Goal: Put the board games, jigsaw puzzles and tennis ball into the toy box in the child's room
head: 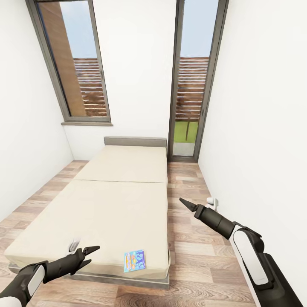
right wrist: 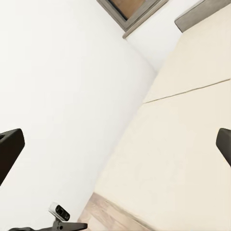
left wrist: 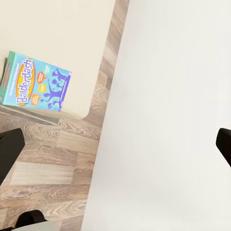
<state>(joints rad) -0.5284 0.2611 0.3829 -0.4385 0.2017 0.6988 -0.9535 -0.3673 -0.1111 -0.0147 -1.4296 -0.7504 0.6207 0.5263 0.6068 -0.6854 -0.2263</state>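
A blue cartoon-printed board game lies flat on the cream bed, close to its near right corner. In the left wrist view the same board game reads "Balderdash" and sits by the bed's edge. My left gripper hovers open over the bed's near edge, a short way left of the game, its dark fingers spread wide. My right gripper hangs open over the floor to the right of the bed, with nothing between its fingers. The table, toy box, jigsaw puzzles and tennis ball are out of view.
The bed fills most of a narrow white-walled room with a wood-plank floor. The small white object beside my left gripper is its wrist camera. A window and a glass door stand at the far end.
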